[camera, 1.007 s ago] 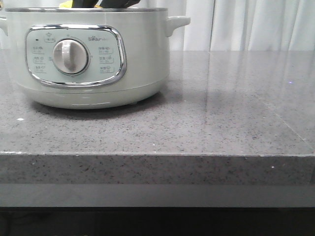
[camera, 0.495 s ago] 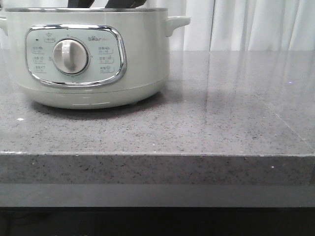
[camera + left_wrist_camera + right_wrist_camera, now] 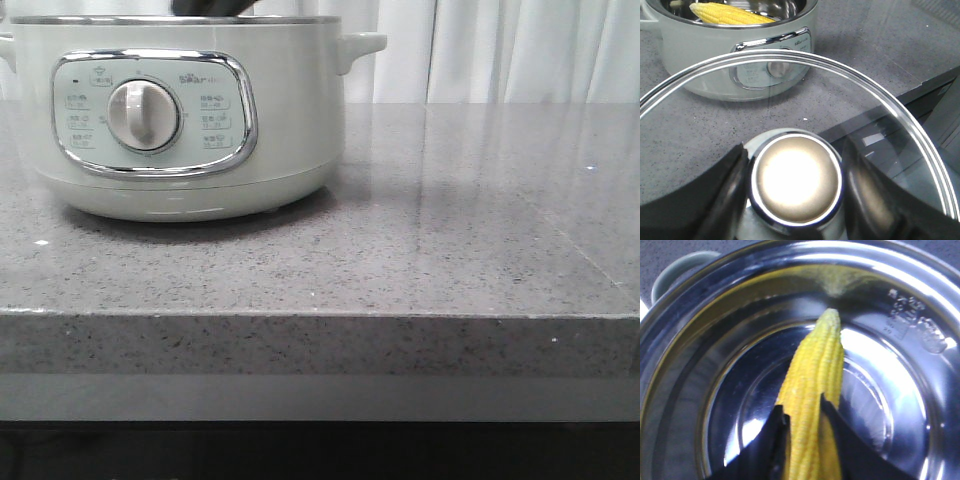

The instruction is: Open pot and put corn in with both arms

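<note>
Right claw: dark fingers have let go of the corn, closing empty above the cob. Cob is bright yellow, rows of fine kernels, tapering to a pale tip that points toward 12 o'clock in the right wrist view. It sits inside the pot, over the polished steel inner bowl, whose mirror wall reflects a yellow smear above the tip. Embossed markings on the bowl wall at about 2 o'clock.

Left claw: fingers closed on the round metallic knob of the lid, one finger at 9 o'clock, one at 3 o'clock of the knob. Lid is clear glass with a thin steel rim, held off the pot, apart from it.

Front view: pot stands on the speckled grey stone tabletop, pale grey-green, rounded body, chrome-framed panel with central dial, small side handle at 3 o'clock. Dark claw parts just visible above the rim.
</note>
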